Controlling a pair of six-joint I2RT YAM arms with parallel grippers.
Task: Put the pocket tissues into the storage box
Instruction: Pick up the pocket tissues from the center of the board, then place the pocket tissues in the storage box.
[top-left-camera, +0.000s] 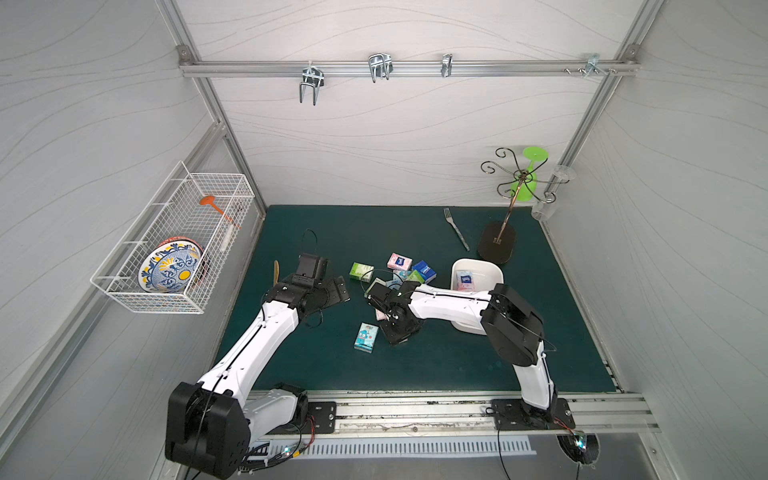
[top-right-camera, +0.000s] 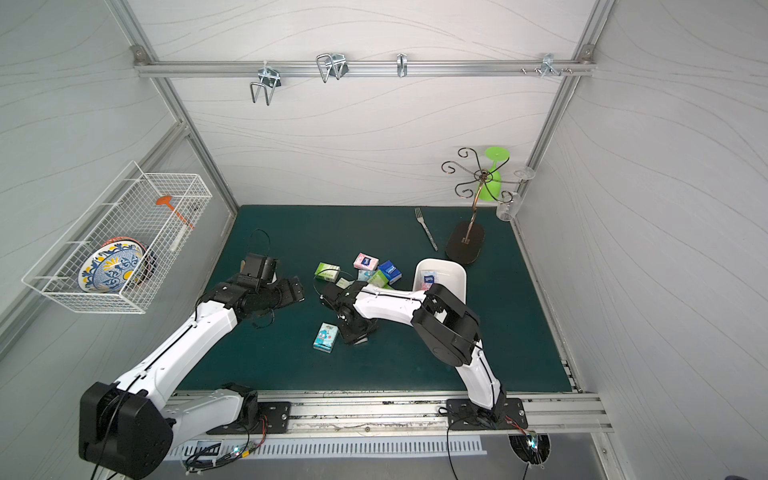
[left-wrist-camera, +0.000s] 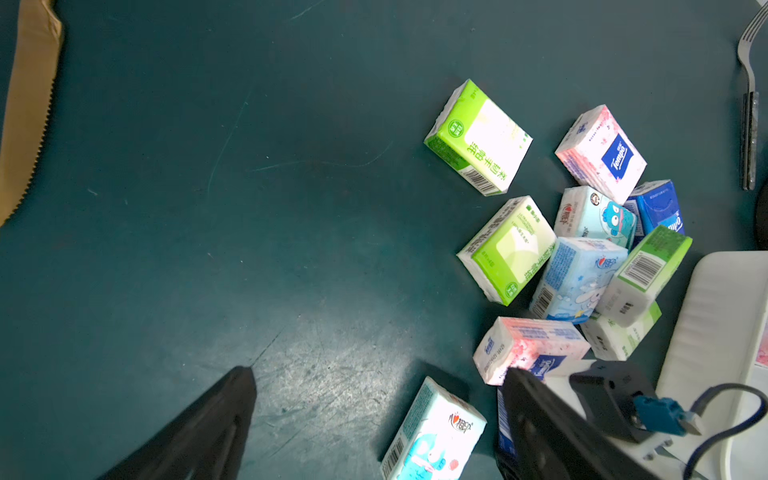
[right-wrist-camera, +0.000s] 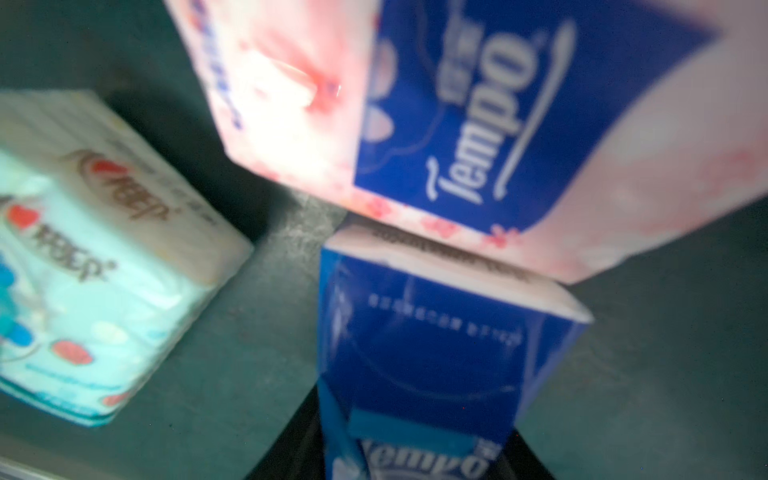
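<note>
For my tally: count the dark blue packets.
2. One dark blue packet in the pile; another blue packet between the jaws of the right gripper. More may be hidden.

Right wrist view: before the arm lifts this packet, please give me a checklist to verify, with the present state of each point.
1. The dark blue packet sits inside the right hand: ok.
2. The right hand is closed firmly on it: cannot tell, the view is blurred.
3. The pink packet is clear of the dark blue packet: not ok, it lies over its top edge.
4. The storage box has free room: ok, the visible part is mostly bare.
5. The left hand is open, holding nothing: ok.
</note>
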